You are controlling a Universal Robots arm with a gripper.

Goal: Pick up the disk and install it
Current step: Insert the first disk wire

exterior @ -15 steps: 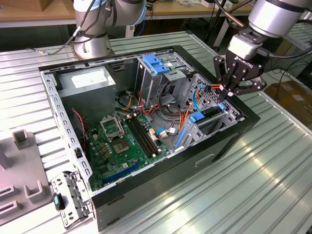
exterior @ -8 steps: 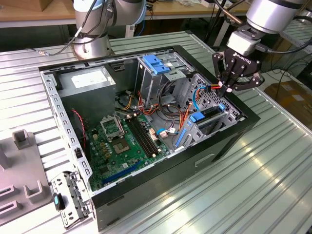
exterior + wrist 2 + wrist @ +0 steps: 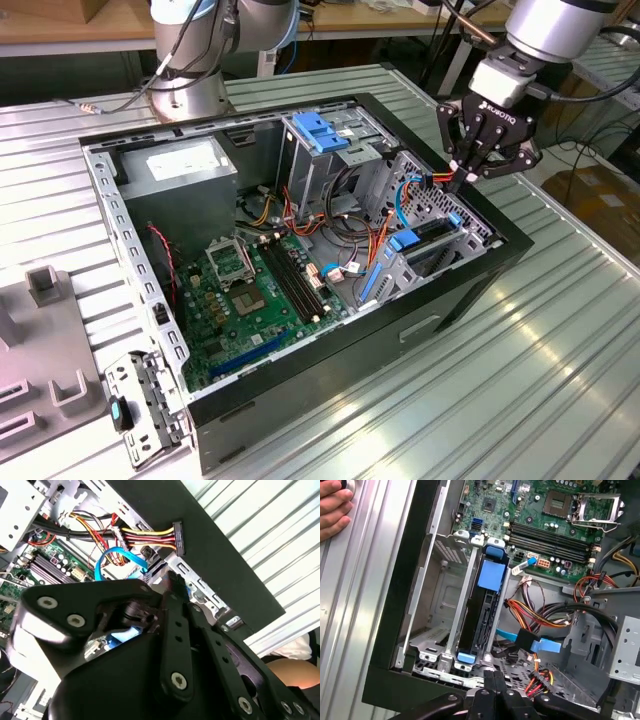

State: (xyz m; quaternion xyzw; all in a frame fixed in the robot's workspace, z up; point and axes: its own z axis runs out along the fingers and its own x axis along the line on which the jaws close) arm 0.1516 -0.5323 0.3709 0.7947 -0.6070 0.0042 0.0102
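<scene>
The disk [image 3: 481, 611] stands on edge in the drive bay at the case's front corner, its blue carrier tabs [image 3: 492, 575] showing at both ends. In the exterior view the disk [image 3: 432, 236] sits low in the bay on that view's right. My gripper [image 3: 462, 179] hovers just above this bay with its fingers pressed together. In the first wrist view the gripper [image 3: 495, 679] is beside the disk's near end, apart from it. A black power connector [image 3: 178, 538] on red, yellow and orange wires hangs just beyond the fingertips [image 3: 171, 580]. A blue data cable [image 3: 544, 645] lies beside the disk.
The open black computer case [image 3: 470, 290] lies on a ribbed metal table [image 3: 560, 380]. Inside are the green motherboard [image 3: 250, 290], a grey metal box [image 3: 180, 168] and a blue latch plate [image 3: 320, 130]. A hand [image 3: 332, 505] rests on the table beside the case. Grey fixtures [image 3: 45, 330] stand at the exterior view's left.
</scene>
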